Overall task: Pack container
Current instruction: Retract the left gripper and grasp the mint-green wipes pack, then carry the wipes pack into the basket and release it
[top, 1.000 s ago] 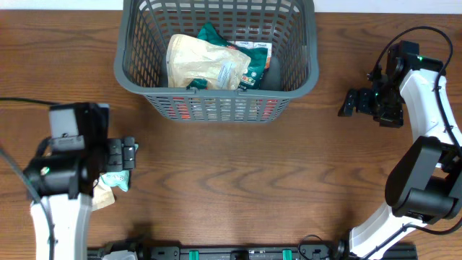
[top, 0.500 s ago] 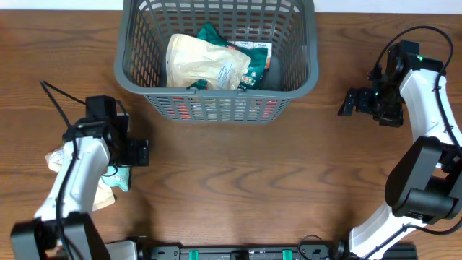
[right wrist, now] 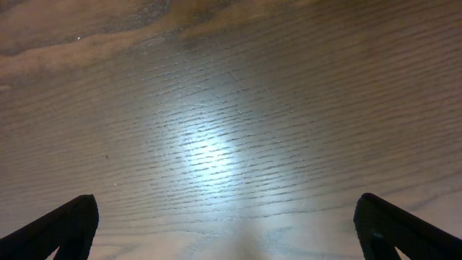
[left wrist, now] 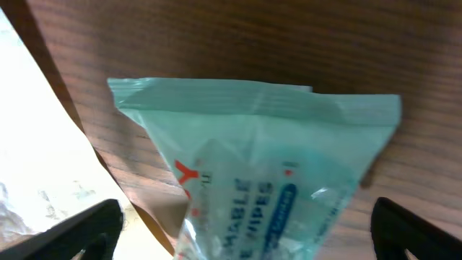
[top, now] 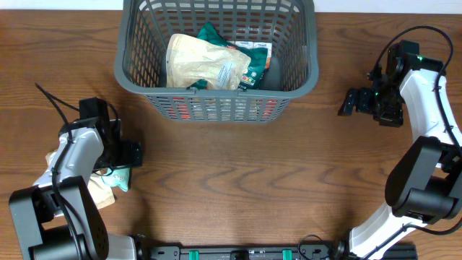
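Container (top: 216,91) part-filled, and now the left gripper (top: 127,154) has dropped over the teal wipes packet (left wrist: 260,144), spread wide, nothing held yet: next pick looming. Right gripper (top: 349,102) waits, agape and empty.

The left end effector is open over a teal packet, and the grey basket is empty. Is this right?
No. The overhead view shows the grey basket holds a beige packet and others. The rest is right.
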